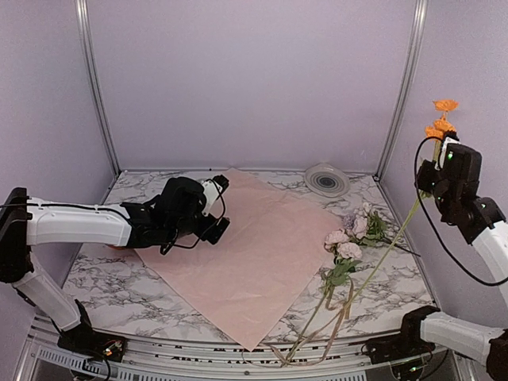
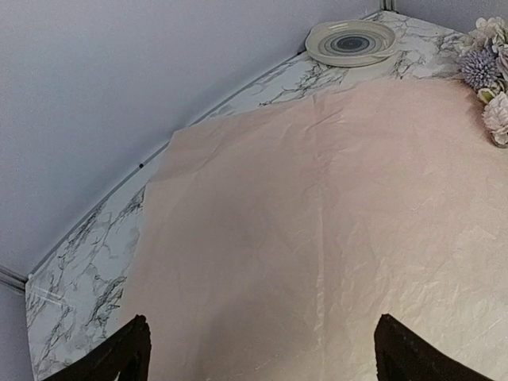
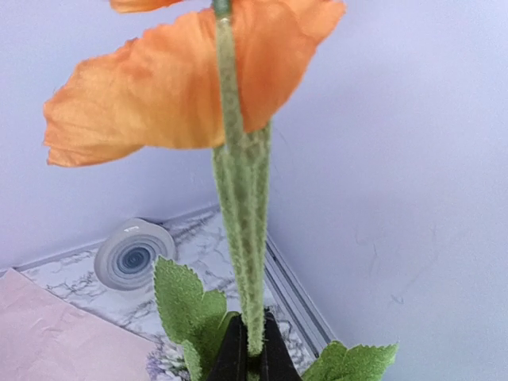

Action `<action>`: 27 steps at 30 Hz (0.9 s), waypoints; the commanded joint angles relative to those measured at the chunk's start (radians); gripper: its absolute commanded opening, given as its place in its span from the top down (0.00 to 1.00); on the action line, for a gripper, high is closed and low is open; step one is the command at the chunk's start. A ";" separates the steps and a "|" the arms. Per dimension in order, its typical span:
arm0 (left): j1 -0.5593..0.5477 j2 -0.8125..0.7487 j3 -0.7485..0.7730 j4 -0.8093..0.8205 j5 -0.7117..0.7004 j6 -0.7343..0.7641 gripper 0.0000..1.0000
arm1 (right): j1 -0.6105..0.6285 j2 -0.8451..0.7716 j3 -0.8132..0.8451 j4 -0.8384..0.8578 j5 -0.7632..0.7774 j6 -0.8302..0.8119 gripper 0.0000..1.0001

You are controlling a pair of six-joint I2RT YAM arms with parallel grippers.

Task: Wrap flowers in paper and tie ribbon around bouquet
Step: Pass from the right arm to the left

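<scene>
The paper [image 1: 246,254] lies flat, the left gripper [image 1: 216,208] spread wide over its left side, pale roses [image 1: 345,242] just beside its right edge. The right gripper [image 3: 252,349] pinches the stem of the orange flower [image 3: 159,87], held high. It should be lowered slowly, laying this 1 stem across the paper's middle.
</scene>
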 commanded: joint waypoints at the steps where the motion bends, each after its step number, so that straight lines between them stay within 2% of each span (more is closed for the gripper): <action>1: -0.006 -0.053 0.004 -0.003 0.016 -0.013 0.01 | 0.099 0.057 0.148 0.237 0.014 -0.352 1.00; 4: -0.008 -0.059 0.004 0.005 0.028 -0.015 0.01 | 0.161 0.105 0.227 0.333 0.035 -0.532 1.00; 7: -0.012 -0.061 0.008 0.009 0.029 -0.019 0.02 | 0.236 0.118 0.209 0.516 0.026 -0.746 1.00; 9: -0.015 -0.063 0.010 0.008 0.030 -0.019 0.02 | 0.273 0.122 0.196 0.579 -0.036 -0.806 1.00; 13: -0.020 -0.069 0.010 0.011 0.044 -0.021 0.02 | 0.276 0.122 0.264 0.470 -0.403 -0.589 1.00; 15: -0.024 -0.070 0.013 0.025 0.084 -0.027 0.03 | 0.276 0.157 0.281 0.474 -0.574 -0.396 1.00; 19: -0.032 -0.102 -0.003 0.123 0.330 -0.071 0.05 | 0.294 0.288 0.281 0.574 -0.903 -0.109 1.00; 23: -0.033 -0.127 -0.071 0.337 0.634 -0.183 0.05 | 0.365 0.401 0.258 0.749 -1.002 0.081 1.00; 26: -0.034 -0.103 -0.116 0.546 0.723 -0.269 0.05 | 0.439 0.484 0.268 0.836 -1.024 0.106 1.00; 27: -0.034 -0.086 -0.114 0.565 0.724 -0.278 0.05 | 0.460 0.509 0.283 0.836 -1.034 0.104 1.00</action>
